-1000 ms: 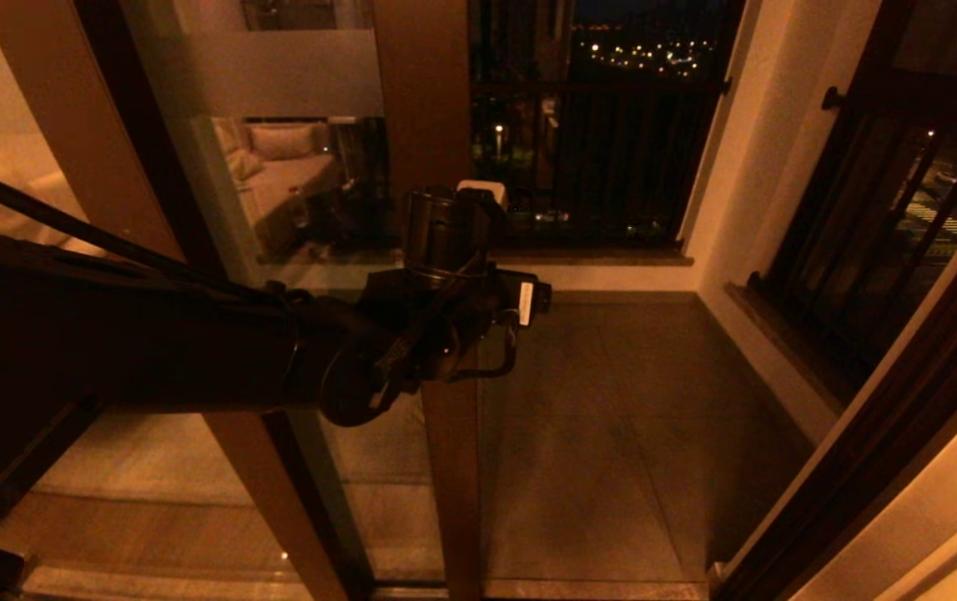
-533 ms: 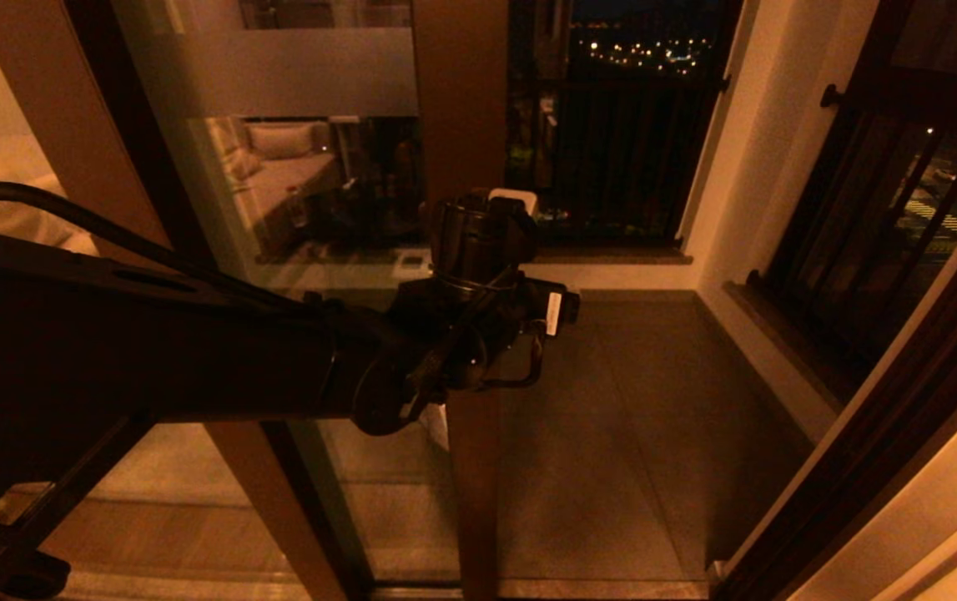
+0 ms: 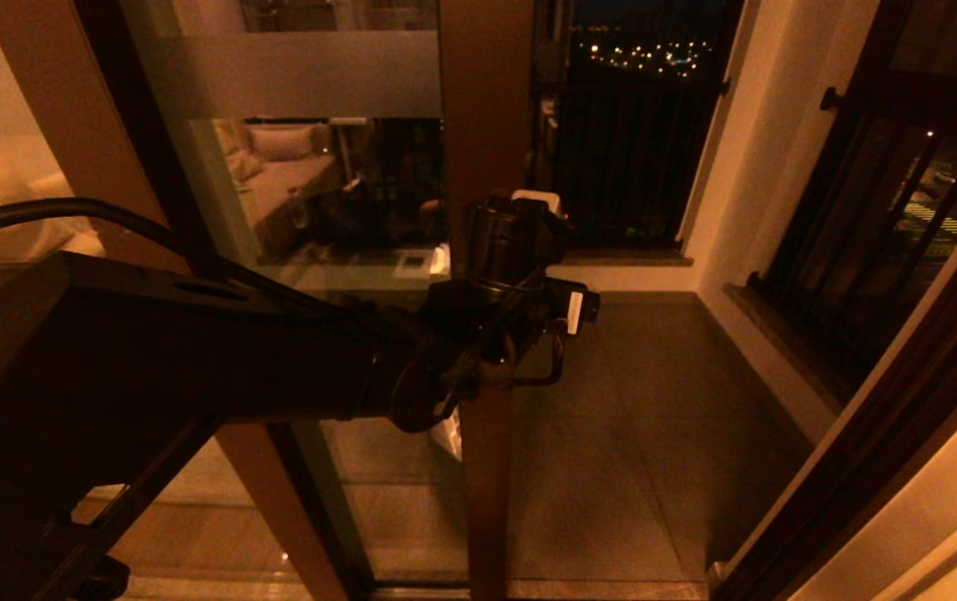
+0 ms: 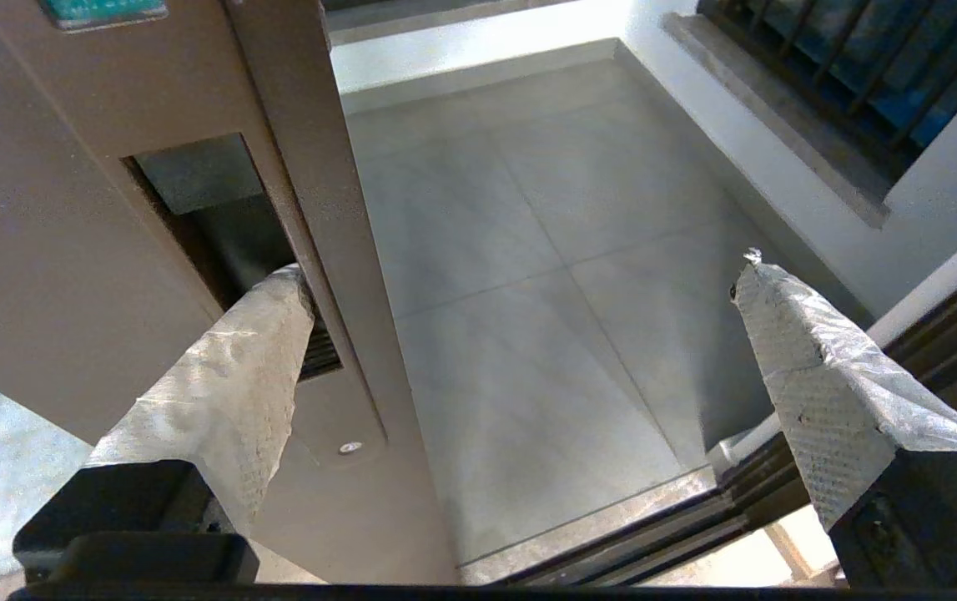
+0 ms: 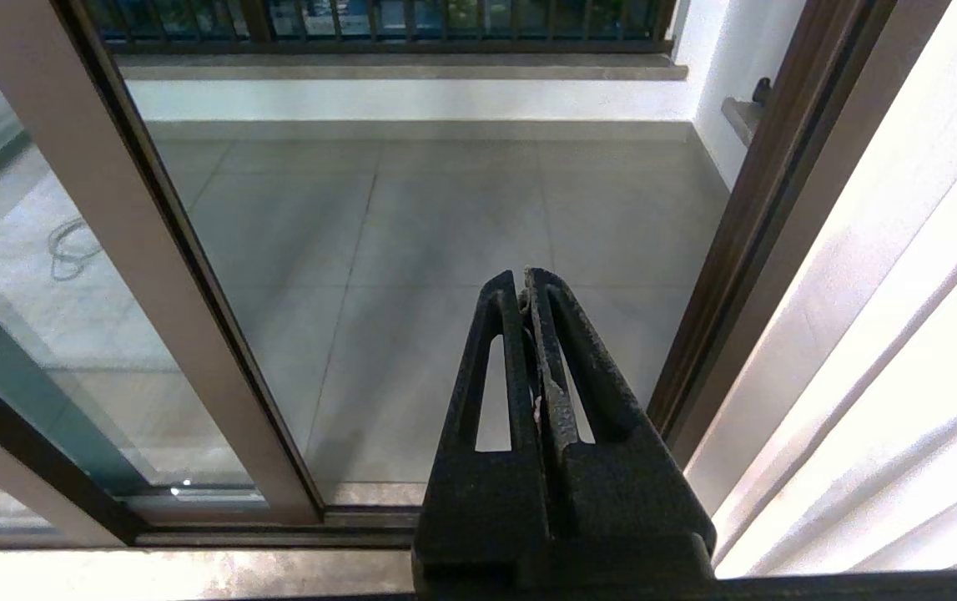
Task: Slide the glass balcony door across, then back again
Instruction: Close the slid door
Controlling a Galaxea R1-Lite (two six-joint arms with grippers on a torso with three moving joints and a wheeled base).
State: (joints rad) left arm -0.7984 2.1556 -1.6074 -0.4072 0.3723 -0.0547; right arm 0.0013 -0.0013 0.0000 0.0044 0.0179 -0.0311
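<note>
The glass balcony door (image 3: 303, 167) has a frosted band near its top and a brown stile (image 3: 486, 108) on its right edge. My left arm reaches across to that stile, and my left gripper (image 3: 528, 209) is mostly hidden behind its own wrist. In the left wrist view the left gripper (image 4: 521, 271) is open. One finger (image 4: 236, 392) sits in the recessed handle (image 4: 211, 217) of the stile (image 4: 69, 250); the other finger (image 4: 812, 367) hangs free over the balcony floor. My right gripper (image 5: 526, 275) is shut on nothing, low before the doorway, with the door stile (image 5: 136, 250) beside it.
The dark door jamb (image 3: 887, 434) stands at the right of the opening. Grey balcony tiles (image 3: 637, 417) lie beyond, with a barred railing (image 3: 620, 159) at the back and right. The floor track (image 4: 695, 517) runs along the threshold. A fixed brown frame (image 3: 69, 125) stands far left.
The door's stile has slid to the right, narrowing the opening, and my left arm has moved right with it. The finger stays at the handle.
</note>
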